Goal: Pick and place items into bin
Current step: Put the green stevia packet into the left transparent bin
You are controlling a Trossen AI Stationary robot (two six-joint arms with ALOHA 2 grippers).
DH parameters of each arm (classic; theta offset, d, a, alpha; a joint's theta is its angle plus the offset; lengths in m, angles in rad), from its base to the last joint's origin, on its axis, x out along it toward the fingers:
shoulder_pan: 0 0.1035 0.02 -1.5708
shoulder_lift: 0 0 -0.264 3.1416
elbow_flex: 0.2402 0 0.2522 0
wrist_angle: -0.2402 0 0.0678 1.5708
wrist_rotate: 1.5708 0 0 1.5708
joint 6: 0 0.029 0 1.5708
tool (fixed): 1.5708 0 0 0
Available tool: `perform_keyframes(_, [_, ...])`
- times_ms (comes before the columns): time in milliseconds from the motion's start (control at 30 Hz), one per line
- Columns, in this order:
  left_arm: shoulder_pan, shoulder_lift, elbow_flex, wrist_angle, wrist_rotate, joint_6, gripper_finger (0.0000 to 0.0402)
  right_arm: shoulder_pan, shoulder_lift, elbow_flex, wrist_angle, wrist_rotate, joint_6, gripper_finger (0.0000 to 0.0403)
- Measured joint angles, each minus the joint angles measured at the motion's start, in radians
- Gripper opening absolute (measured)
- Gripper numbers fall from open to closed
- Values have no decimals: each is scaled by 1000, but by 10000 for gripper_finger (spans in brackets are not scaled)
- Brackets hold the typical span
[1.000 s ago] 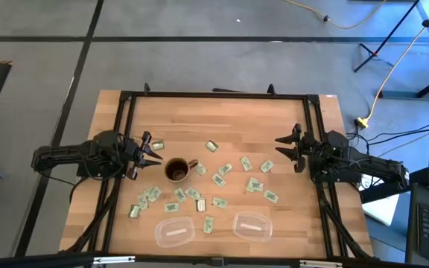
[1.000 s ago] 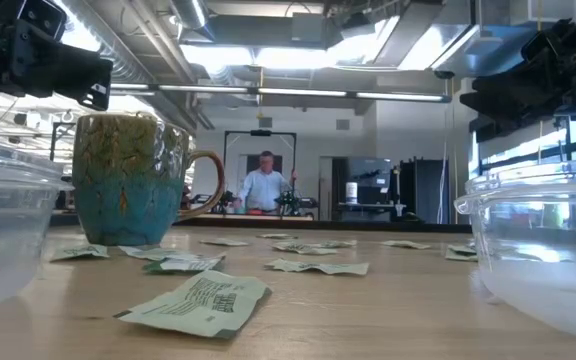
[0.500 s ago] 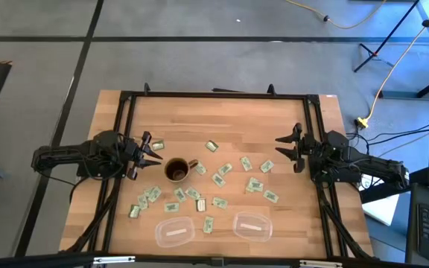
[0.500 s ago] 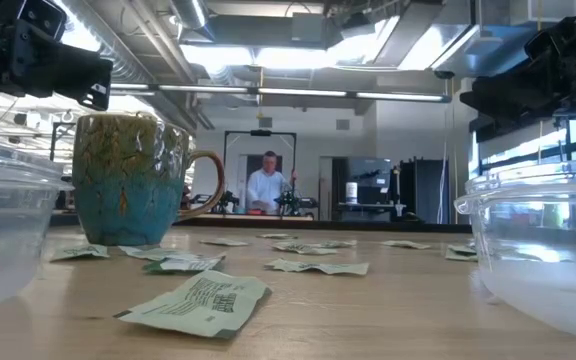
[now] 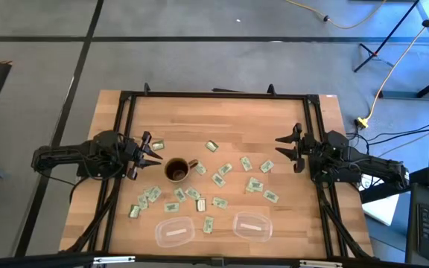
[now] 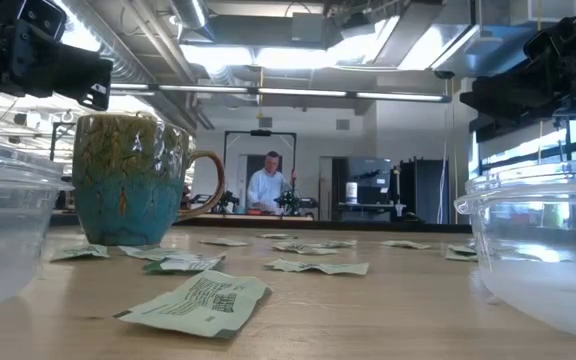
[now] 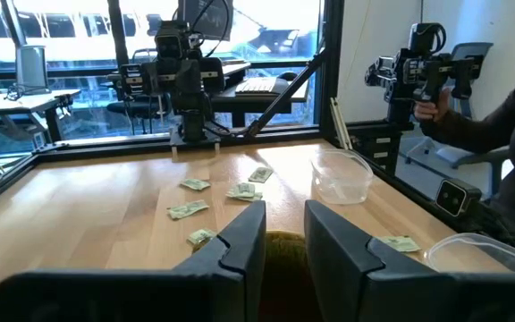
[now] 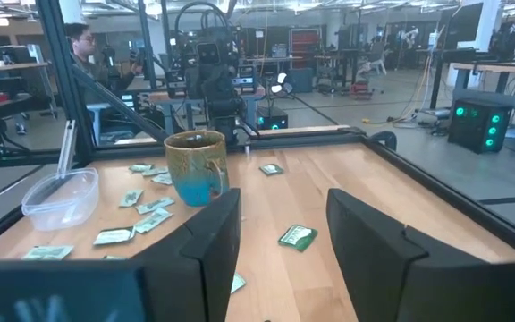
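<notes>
Nothing is picked yet: the packets (image 5: pixel 222 179) lie scattered mid-table around the mug (image 5: pixel 177 170), with two clear bins (image 5: pixel 176 231) at six o'clock, seemingly empty. The left gripper (image 5: pixel 152 152) waits at nine o'clock, jaws narrowly parted and empty; the right gripper (image 5: pixel 286 145) at three o'clock, jaws part open and empty. Next, one arm must reach inward and descend over a packet. The low view crops both bins.

Brown mug (image 5: pixel 178 170) on wooden table (image 5: pixel 222 119)

green-white packets (image 5: pixel 220 179) scattered flat, mid-table
</notes>
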State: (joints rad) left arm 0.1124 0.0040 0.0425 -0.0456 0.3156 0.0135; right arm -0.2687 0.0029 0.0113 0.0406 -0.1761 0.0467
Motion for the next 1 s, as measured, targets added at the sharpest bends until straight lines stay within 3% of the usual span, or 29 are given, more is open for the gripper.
perform_keyframes(467, [0, 0, -1, 32, -27, 0, 75, 0, 0, 0, 0, 0, -16, 171])
perform_keyframes(733, [0, 0, -1, 127, -253, 1, 75, 0, 0, 0, 0, 1, -79, 171])
perform_keyframes(1000, [0, 30, 5, 108, -470, 1, 75, 0, 0, 0, 0, 1, -81, 171])
